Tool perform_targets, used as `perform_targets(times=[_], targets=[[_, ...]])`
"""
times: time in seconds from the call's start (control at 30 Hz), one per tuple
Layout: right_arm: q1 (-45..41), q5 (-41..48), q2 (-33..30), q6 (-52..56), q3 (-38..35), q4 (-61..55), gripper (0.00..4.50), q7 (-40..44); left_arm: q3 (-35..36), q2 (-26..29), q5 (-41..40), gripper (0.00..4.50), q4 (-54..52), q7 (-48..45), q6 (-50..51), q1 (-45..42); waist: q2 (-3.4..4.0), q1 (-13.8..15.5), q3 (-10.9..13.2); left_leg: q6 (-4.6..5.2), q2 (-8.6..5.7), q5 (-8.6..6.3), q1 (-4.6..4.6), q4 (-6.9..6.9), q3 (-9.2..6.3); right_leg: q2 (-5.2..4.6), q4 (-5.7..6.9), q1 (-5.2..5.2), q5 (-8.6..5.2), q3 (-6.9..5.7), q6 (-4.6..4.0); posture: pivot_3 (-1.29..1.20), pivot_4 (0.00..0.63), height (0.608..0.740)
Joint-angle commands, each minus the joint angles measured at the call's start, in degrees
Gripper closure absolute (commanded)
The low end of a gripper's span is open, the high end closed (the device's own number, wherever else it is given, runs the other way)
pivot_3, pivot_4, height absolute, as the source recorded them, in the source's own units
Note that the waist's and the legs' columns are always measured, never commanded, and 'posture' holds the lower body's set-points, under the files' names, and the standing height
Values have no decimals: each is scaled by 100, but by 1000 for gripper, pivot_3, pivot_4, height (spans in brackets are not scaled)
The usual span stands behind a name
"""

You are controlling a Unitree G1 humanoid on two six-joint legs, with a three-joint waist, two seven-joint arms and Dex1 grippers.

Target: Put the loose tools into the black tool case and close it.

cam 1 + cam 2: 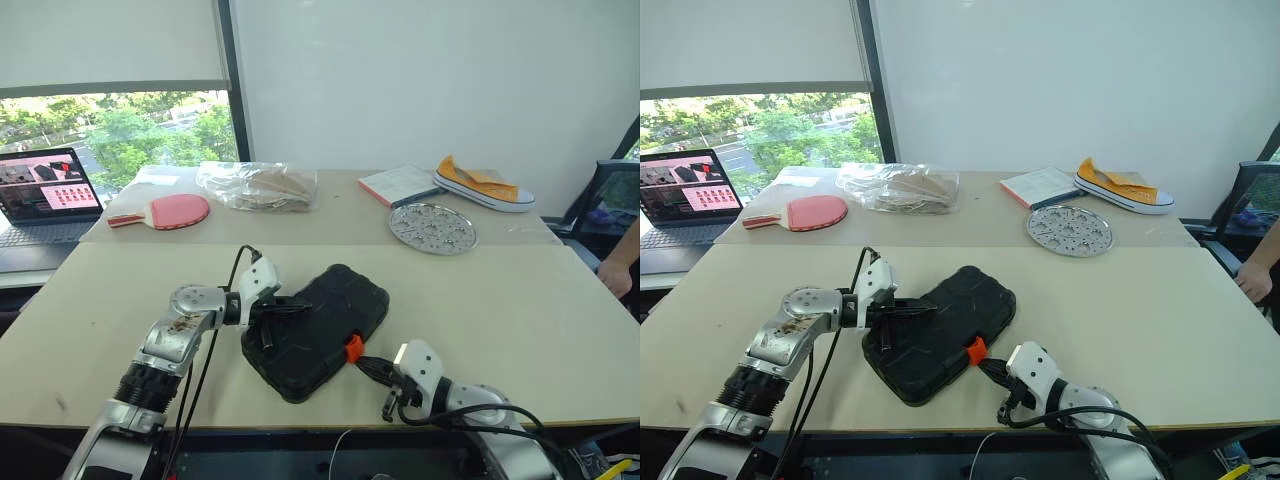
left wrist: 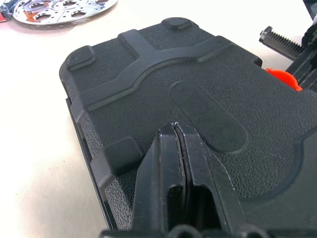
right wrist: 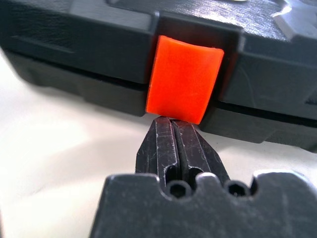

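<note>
Case: the black tool case (image 1: 315, 330) is seen lying flat on the near table (image 1: 520, 310), lid closed, textured shell up, set at an angle between the two arms.
Loose tools: none are seen on the table; it is judged they are already inside.
Latch: the orange latch (image 3: 184, 78) is found on the case's near edge, facing the right arm; whether it is fully snapped cannot be told.
Left gripper (image 2: 179, 130): the fingers are pressed together with nothing between them, and the tips are laid on the lid near a raised corner pad.
Right gripper (image 3: 173, 124): the fingers are closed together, empty, and the tips are set at the lower lip of the latch, touching or just short of it.
Step in hand: fastening the latch is judged to be what remains.
How it is done well: the lid is best kept pinned by the left tips so the case is not slid away; the push is best centred on the latch, not on its corner.
Risk: the tips may be slipped under the lip and the case shoved across the table.
Bystander: a person's hand (image 1: 616, 272) is seen at the far right edge.
</note>
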Motion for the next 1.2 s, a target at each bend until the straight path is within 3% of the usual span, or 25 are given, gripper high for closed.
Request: perform_targets(times=[0.03,0.2,0.4,0.57,1.2], targets=[[50,330,-336,76,-314,-607,4500,265,-278,-66,248,4449,296,16,50,203,7,8,-4,0,0,0,0,0,0,-1,0,0,0,0,0,0,150,740],[126,669,-677,217,-590,-858,4500,441,-269,-80,274,4449,337,24,20,213,12,9,-7,12,0,-7,13,-1,-1,-4,-5,17,-2,-4,3,0,150,740],[-324,615,-533,333,-369,-678,4500,329,-269,-87,289,4449,382,19,-13,212,15,10,-9,20,4,-11,42,-9,-1,-12,-8,45,-25,0,40,0,150,740],[-557,364,-392,276,-166,-346,4500,189,-245,-66,297,4449,401,17,-22,213,22,10,-13,20,2,-12,42,-14,-4,-16,-8,44,-10,-1,14,0,150,740],[-702,214,-283,356,264,-125,4500,336,-223,-63,334,4449,429,20,-3,217,31,-25,-18,18,13,-11,47,-20,-3,-13,-8,45,-22,1,31,0,150,740]])
